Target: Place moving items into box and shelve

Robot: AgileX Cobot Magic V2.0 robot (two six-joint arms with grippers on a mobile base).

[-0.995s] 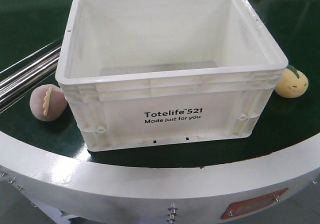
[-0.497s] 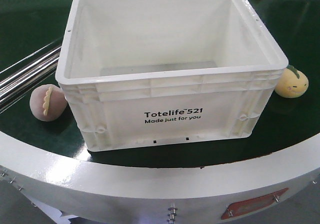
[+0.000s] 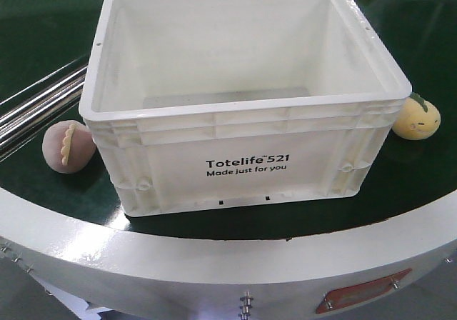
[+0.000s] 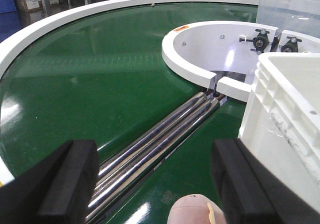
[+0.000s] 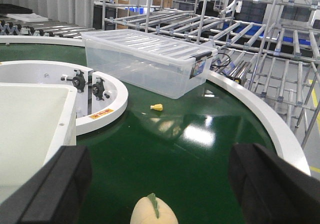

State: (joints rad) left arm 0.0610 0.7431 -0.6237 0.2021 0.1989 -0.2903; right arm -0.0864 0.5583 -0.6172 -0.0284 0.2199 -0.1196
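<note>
Black and spread wide with nothing gripped, the fingers of the left gripper [image 4: 155,184] frame the pink plush [image 4: 195,211] low between them, the right gripper [image 5: 162,184], just as open and empty, frames the yellow plush [image 5: 152,211], and the white box [image 3: 243,113] stands between both grippers, toys outside it.

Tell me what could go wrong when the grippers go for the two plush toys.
The pink plush lies close beside the crate, so a finger of the open left gripper might hit its wall. Nudged, it could roll toward the steel rollers. The yellow plush by the crate's corner may slip from the open right gripper.
</note>
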